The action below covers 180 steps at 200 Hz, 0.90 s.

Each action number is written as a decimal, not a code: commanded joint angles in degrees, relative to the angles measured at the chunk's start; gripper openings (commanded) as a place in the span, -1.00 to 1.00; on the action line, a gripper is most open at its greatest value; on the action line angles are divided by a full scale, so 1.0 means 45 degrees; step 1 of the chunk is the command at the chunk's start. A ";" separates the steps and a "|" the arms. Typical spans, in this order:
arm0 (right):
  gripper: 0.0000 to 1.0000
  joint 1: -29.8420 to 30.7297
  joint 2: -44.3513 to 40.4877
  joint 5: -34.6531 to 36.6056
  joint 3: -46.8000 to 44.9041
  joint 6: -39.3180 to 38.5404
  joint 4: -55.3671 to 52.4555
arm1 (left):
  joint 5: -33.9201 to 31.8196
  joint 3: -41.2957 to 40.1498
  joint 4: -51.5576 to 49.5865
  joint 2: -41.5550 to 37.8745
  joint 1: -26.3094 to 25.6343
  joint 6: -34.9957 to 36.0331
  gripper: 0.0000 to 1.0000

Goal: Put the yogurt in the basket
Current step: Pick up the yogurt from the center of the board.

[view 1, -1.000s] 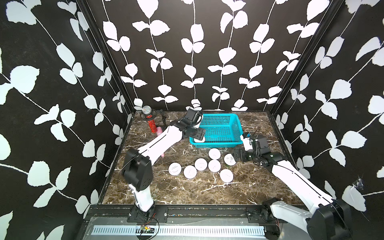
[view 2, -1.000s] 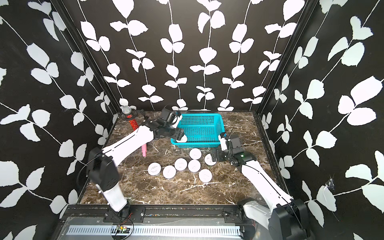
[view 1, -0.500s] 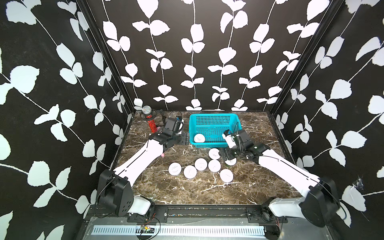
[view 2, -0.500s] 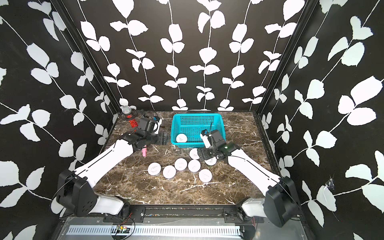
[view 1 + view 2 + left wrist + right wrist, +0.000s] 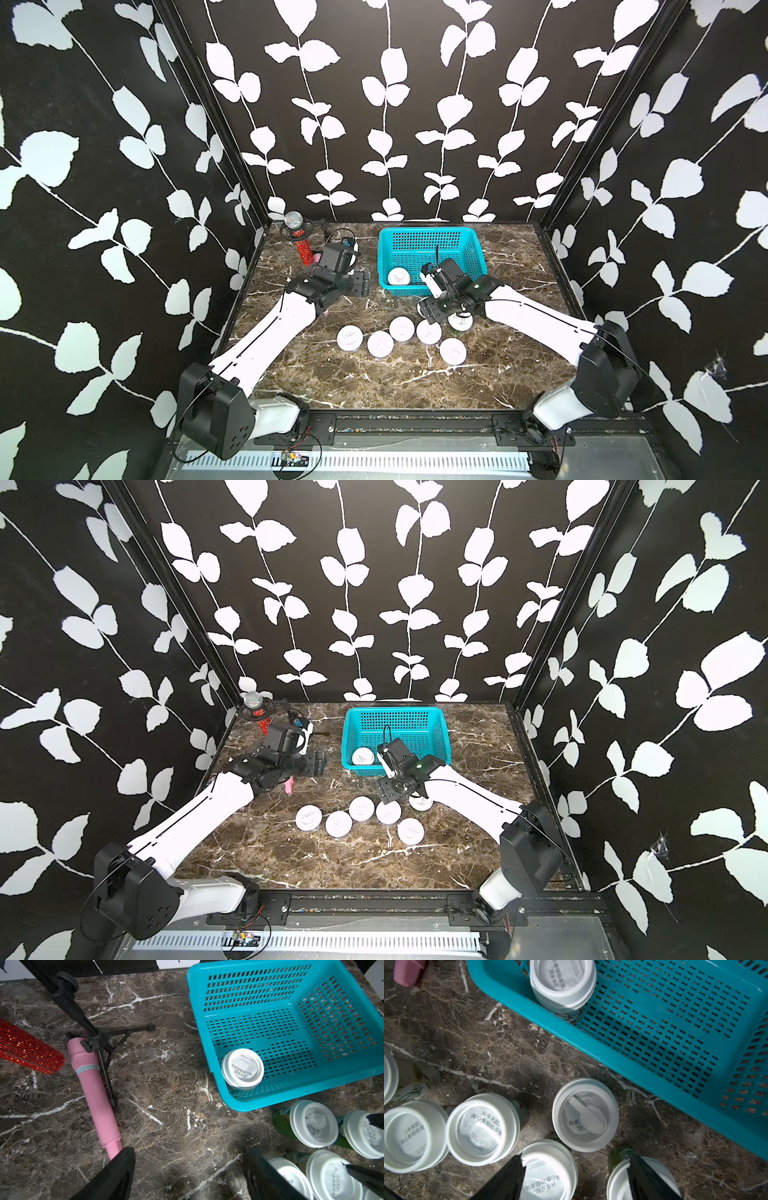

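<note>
Your right claw (image 5: 575,1160) hangs low over the cluster of yogurt cups on the counter (image 5: 374,386), its fingers apart with nothing between them. One finger overlaps a cup (image 5: 548,1176) and the other overlaps its neighbour (image 5: 618,1180), so I cannot tell which you mean to take. Your left claw (image 5: 187,1150) is spread too, empty, over the counter just beside the basket (image 5: 430,249).

One cup (image 5: 398,276) already stands in the basket's near corner. The others sit just in front of the basket, several of them touching. Expect them to be light, with thin sides that dent and smooth lids that slip, so squeeze gently. Take hold across the body just under the lid's lip, which should act as a stop. Pick a cup at the group's edge, such as the one nearest the basket (image 5: 585,1114), where both fingers have room.
</note>
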 commanded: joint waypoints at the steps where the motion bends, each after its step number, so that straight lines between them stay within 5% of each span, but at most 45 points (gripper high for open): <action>1: 0.62 0.0096 0.0271 0.0594 0.0812 0.0559 -0.0331 | -0.0327 -0.0217 -0.0277 -0.0560 0.0080 0.0255 0.63; 180: 0.65 0.0112 0.2400 0.1222 0.2108 0.1500 -0.0388 | -0.0291 -0.0417 -0.0163 -0.0542 0.0084 0.0275 0.64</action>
